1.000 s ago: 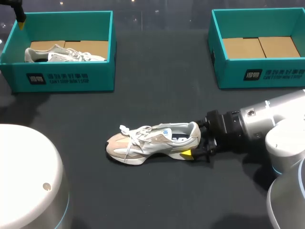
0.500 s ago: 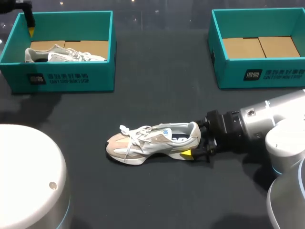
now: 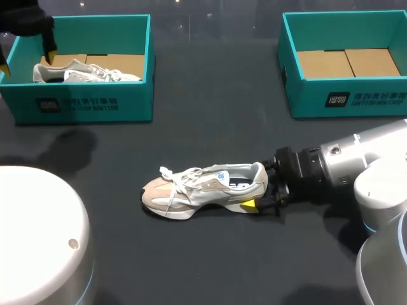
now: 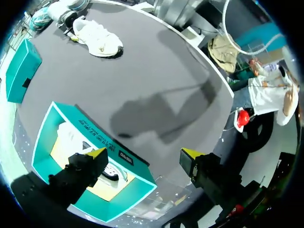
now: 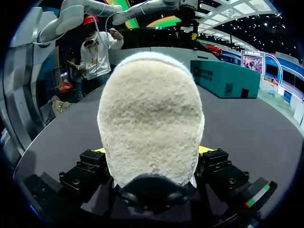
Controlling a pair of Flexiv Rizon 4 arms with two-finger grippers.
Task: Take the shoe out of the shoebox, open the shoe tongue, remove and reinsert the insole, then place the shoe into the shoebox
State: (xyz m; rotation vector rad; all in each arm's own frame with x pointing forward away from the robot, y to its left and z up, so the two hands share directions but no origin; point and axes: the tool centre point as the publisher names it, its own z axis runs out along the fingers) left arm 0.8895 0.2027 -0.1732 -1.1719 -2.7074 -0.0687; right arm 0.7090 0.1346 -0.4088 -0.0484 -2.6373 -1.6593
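While the left gripper (image 3: 25, 57) hangs released over the 9 o'clock wall of the 10 o'clock shoebox (image 3: 89, 105), the shoe (image 3: 203, 187) lies centred on the desk (image 3: 210, 95), toe toward 9 o'clock, its heel grasped at 3 o'clock by the right gripper (image 3: 261, 189).

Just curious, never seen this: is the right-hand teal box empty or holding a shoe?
Empty: the right shoebox shows only its cardboard floor; the shoe lies on the table.

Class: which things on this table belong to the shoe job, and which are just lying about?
Job: shoe; right end effector gripping its heel; empty shoebox.
Seemingly idle: second shoe; occupied shoebox, by the left end effector.
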